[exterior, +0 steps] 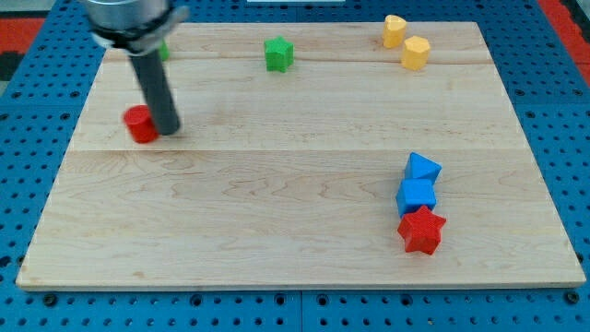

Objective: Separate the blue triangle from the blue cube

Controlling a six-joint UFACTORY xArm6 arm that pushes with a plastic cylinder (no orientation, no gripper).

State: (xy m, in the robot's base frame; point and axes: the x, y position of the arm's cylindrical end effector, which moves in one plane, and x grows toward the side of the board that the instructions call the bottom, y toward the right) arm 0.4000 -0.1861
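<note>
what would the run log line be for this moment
tip: far left, touching red cylinder | blue triangle: touching blue cube | red star: against cube | separation: not done

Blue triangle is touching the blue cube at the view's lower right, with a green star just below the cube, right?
Not quite. The camera view shows the blue triangle touching the blue cube, but the star just below the cube is red, not green.

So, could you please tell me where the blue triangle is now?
The blue triangle sits at the view's lower right, touching the blue cube just below it, far from my tip.
</note>
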